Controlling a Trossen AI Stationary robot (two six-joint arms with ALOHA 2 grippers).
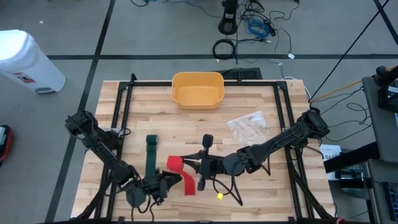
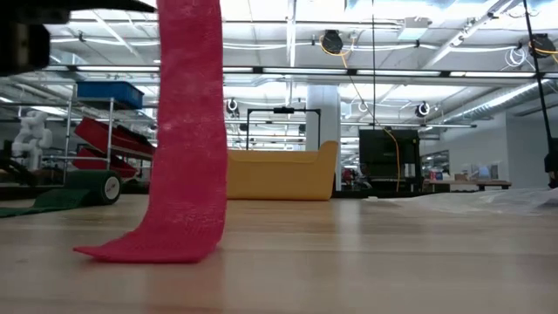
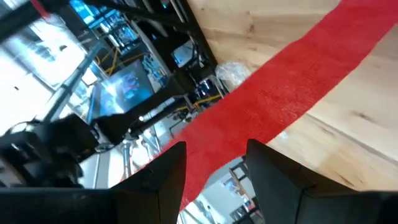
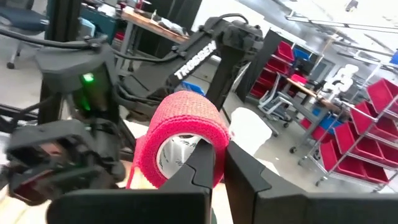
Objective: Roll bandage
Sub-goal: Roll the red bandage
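Left gripper [image 1: 169, 182] sits low near the front edge, fingers parted. Right gripper [image 1: 190, 163] reaches toward it, fingers pinched.

Worktop [image 1: 249, 99]: jointed wood planks, pale, smooth with a low sheen. Red bandage [image 4: 183, 121]: woven cloth, matt, finely crinkled, rough weave. Green bandage [image 1: 151, 155]: matt cloth. Bin [image 1: 198, 90]: yellow plastic, smooth, slightly glossy. Bag [image 1: 247, 126]: clear plastic film, crinkled, shiny. Left pincer [image 3: 214, 171] and right pincer [image 4: 217, 165]: dark, smooth, matt fingers.

Bright overhead lighting, wrist views blurred (slightly)
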